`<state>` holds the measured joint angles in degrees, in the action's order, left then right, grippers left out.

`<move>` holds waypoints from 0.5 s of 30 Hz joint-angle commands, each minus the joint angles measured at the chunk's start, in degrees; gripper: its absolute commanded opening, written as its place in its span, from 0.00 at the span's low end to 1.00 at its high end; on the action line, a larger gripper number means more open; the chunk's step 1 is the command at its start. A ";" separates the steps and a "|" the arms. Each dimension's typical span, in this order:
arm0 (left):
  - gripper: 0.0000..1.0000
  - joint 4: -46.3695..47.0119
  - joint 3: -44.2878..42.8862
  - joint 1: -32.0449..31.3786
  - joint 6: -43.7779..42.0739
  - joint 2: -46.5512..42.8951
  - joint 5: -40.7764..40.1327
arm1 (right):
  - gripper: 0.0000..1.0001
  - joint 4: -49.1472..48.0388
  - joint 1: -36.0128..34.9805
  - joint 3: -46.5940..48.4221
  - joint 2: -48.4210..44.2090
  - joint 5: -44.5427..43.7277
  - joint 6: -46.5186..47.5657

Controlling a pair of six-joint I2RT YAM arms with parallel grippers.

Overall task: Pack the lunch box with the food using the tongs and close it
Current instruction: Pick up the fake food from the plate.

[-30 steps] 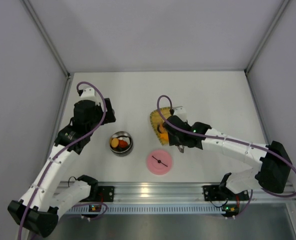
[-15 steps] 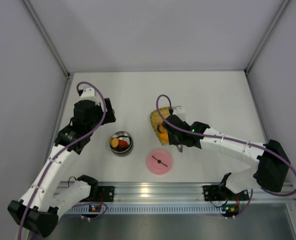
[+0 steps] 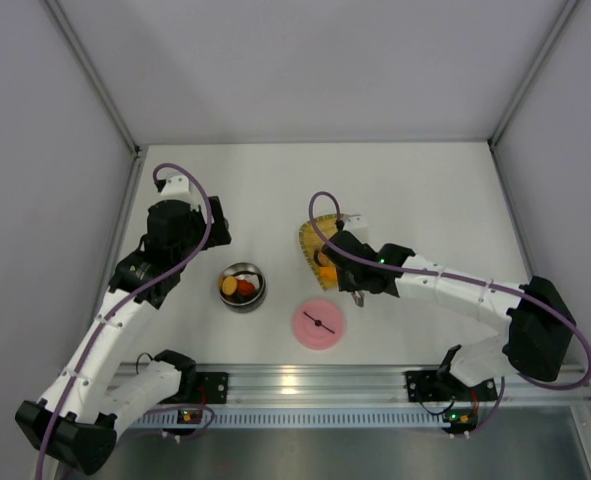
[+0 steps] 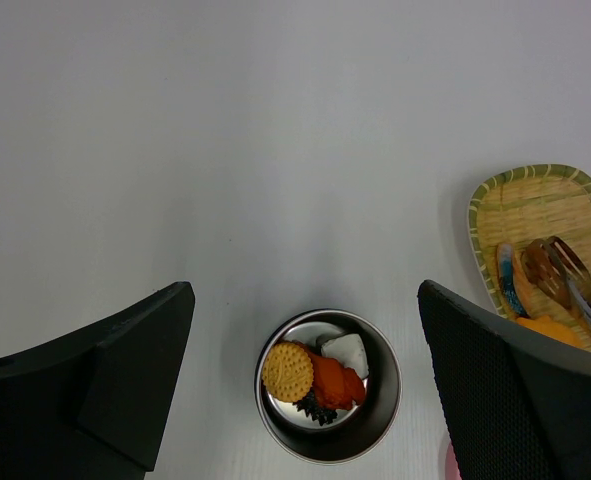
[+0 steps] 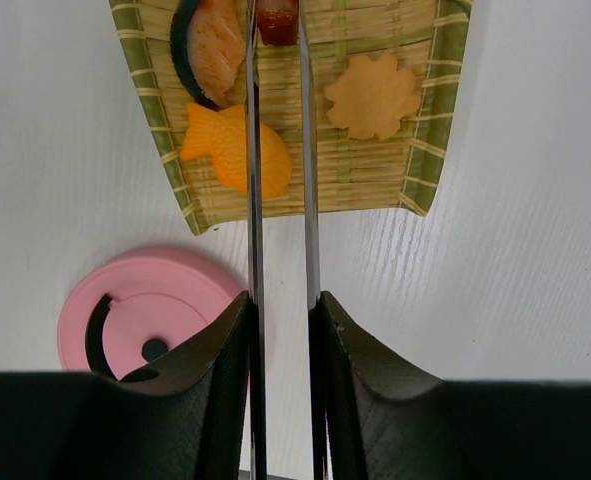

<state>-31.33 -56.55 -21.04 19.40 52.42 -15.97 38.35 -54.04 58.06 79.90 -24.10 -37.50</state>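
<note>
The steel lunch box [image 3: 259, 297] stands left of centre. It holds a round biscuit [image 4: 287, 371], an orange-red piece [image 4: 333, 380], a white piece [image 4: 347, 352] and a dark one. My left gripper [image 4: 305, 300] hangs open above it, empty. My right gripper [image 5: 280, 300] is shut on the tongs [image 5: 253, 200], whose two arms reach over the yellow tray [image 5: 365, 170]. A red-brown food piece [image 5: 277, 18] sits between the tong tips. On the tray lie an orange fish shape [image 5: 225, 140], a salmon slice [image 5: 211, 45] and a flower biscuit [image 5: 373, 95].
The pink lid [image 3: 318, 323] with its black handle lies flat on the table, near the front, right of the lunch box and in front of the tray [image 3: 310, 240]. Grey walls close the table on the left, right and back. The arm bases sit on the front rail.
My right gripper and the tongs have edged slightly up and left over the tray. The left arm has not moved.
</note>
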 commanded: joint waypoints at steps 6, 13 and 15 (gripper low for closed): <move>0.98 0.75 -0.05 0.30 0.03 0.13 -0.21 | 0.25 0.14 1.13 3.72 -3.25 -3.14 1.20; 0.99 0.75 -0.05 0.30 0.03 0.05 -0.21 | 0.23 1.20 -0.36 8.82 -6.33 -1.31 1.99; 0.98 0.75 -0.05 0.30 0.03 0.13 -0.21 | 0.23 1.55 -2.38 10.13 -6.25 -1.13 1.99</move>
<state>-31.33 -56.55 -21.04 19.40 52.42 -15.94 39.92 -54.57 63.96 75.94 -24.99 -36.12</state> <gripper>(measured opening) 0.985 0.276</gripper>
